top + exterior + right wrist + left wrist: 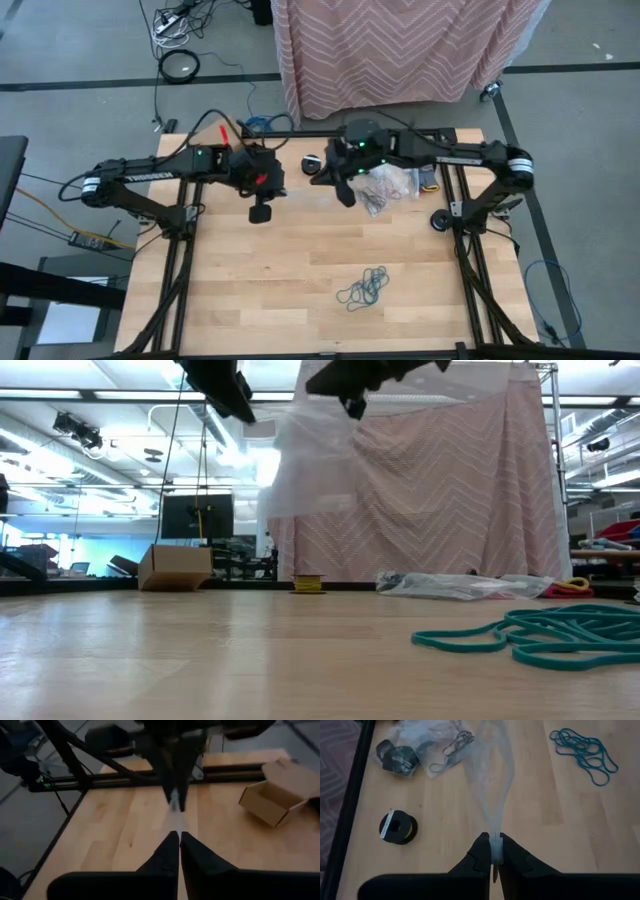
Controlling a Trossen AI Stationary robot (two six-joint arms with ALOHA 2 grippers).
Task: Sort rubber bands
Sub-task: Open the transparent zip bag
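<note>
Clear bag (492,785): left gripper (494,851) pinching one edge; right gripper (178,842) apparently clamping the other. Teal rubber bands (363,287) lying mid-table. Risk: film slipping, tearing.

Wood table (300,300) fills the lower middle of the frame, teal rubber bands (362,288) in a loose tangle lower right of centre, left gripper (261,212) and right gripper (344,193) at upper centre, a clear bag (388,185) of bands just right of them.
</note>
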